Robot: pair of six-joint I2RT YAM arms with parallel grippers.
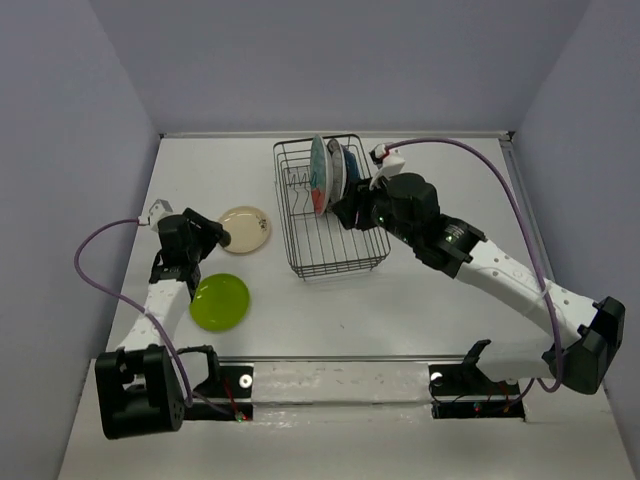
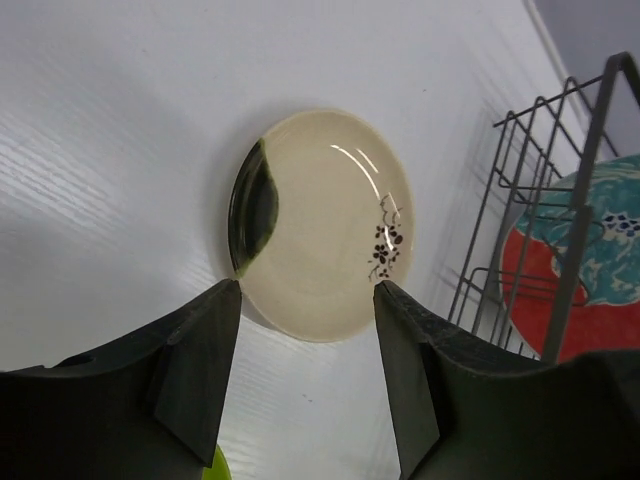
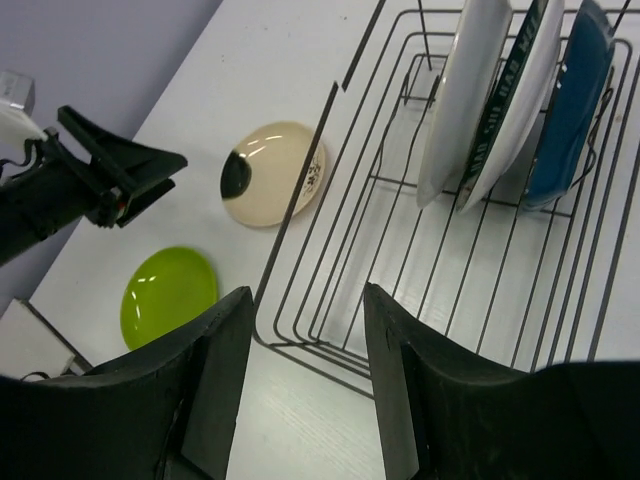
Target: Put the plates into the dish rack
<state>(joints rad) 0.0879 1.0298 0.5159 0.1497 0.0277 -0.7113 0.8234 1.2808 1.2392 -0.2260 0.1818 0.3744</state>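
Note:
The small cream plate (image 1: 245,229) (image 2: 320,225) (image 3: 272,172) lies flat on the table left of the dish rack (image 1: 287,215) (image 2: 585,200) (image 3: 291,206). My left gripper (image 1: 212,232) (image 2: 308,290) is open just short of the cream plate's near edge, with nothing between its fingers. The lime green plate (image 1: 220,301) (image 3: 168,292) lies flat nearer the left arm. Three plates stand upright in the rack: the red patterned one (image 1: 319,178) (image 2: 600,280), the teal-rimmed one (image 3: 520,90) and the dark blue one (image 3: 575,100). My right gripper (image 1: 352,208) (image 3: 308,295) hovers open and empty over the rack.
The right arm reaches across from the right, over the rack's right side. Grey walls close the table at the left, back and right. A purple cable loops off each arm.

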